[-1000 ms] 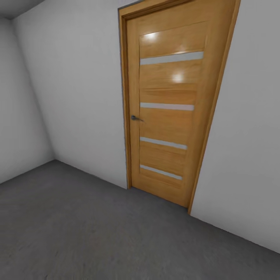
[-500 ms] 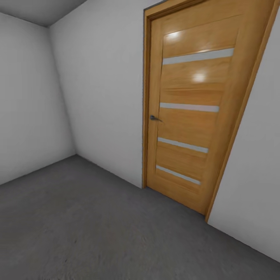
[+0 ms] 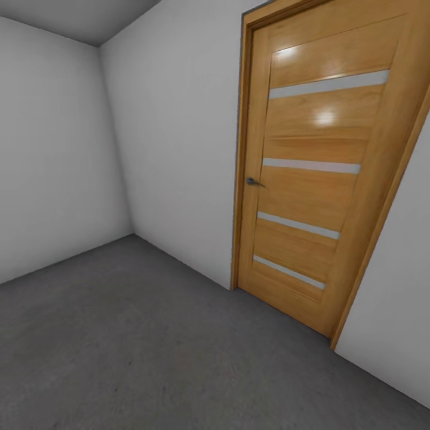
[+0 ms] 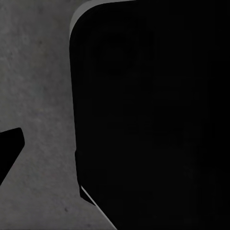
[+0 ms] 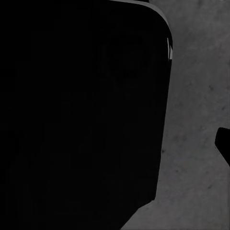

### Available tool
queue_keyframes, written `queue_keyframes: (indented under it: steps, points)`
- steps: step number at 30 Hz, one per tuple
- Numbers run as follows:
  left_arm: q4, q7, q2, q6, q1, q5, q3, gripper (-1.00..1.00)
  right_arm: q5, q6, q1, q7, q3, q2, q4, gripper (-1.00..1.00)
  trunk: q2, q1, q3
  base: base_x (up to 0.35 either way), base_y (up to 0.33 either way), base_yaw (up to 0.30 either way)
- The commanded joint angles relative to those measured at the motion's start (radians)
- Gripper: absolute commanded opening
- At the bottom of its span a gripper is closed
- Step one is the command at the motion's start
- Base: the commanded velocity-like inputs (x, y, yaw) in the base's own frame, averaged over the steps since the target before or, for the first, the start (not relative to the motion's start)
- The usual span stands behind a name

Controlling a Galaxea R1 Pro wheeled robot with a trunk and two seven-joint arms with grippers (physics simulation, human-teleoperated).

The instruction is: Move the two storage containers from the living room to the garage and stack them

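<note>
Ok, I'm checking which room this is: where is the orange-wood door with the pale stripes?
In the head view, the orange-wood door with pale stripes stands shut at the right, set in the white wall above the grey concrete floor.

Rough grey concrete floor, bare.

orange-wood door w/ four pale stripes, shut, small dark handle on its left edge, plain white walls, grey ceiling corner
</note>
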State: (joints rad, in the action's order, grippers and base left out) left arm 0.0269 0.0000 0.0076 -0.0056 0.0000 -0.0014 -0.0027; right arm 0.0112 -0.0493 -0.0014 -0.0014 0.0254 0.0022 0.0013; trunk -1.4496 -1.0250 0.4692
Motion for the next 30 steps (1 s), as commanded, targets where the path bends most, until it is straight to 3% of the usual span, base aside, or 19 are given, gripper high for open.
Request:
queue_keyframes:
  steps: [1, 20, 21, 22, 24, 30]
  points:
    - [0.001, 0.000, 0.000, -0.001, 0.000, 0.000, 0.000, 1.00, 0.001, -0.003, 0.000, 0.000, 0.002, 0.000, 0.000, 1.00, 0.000, 0.000, 0.001, 0.000, 0.000, 0.007]
    - [0.002, -0.001, -0.004, -0.001, 0.000, 0.005, 0.003, 1.00, 0.004, -0.003, 0.000, 0.005, 0.006, 0.000, 0.000, 1.00, 0.000, 0.000, 0.001, 0.000, 0.000, 0.001]
    - [0.002, -0.001, -0.007, -0.002, 0.000, 0.007, 0.005, 1.00, 0.004, -0.003, 0.000, 0.006, 0.008, 0.000, 0.000, 1.00, 0.000, 0.000, 0.001, 0.000, 0.000, 0.000]
    - [0.002, -0.002, -0.022, -0.002, 0.000, 0.011, 0.009, 1.00, 0.002, -0.003, 0.000, 0.002, 0.044, 0.001, 0.000, 1.00, 0.000, 0.000, 0.001, 0.000, 0.000, 0.000]
    - [0.001, -0.001, -0.027, -0.001, 0.000, 0.012, 0.010, 1.00, 0.001, -0.003, 0.000, 0.000, 0.048, 0.001, 0.000, 1.00, 0.000, 0.000, 0.001, 0.085, 0.000, 0.000]
    - [-0.002, 0.008, -0.022, 0.013, 0.000, 0.063, 0.010, 1.00, -0.002, -0.006, 0.000, 0.000, 0.051, -0.002, 0.000, 1.00, 0.000, 0.000, 0.001, 0.317, 0.000, 0.000]
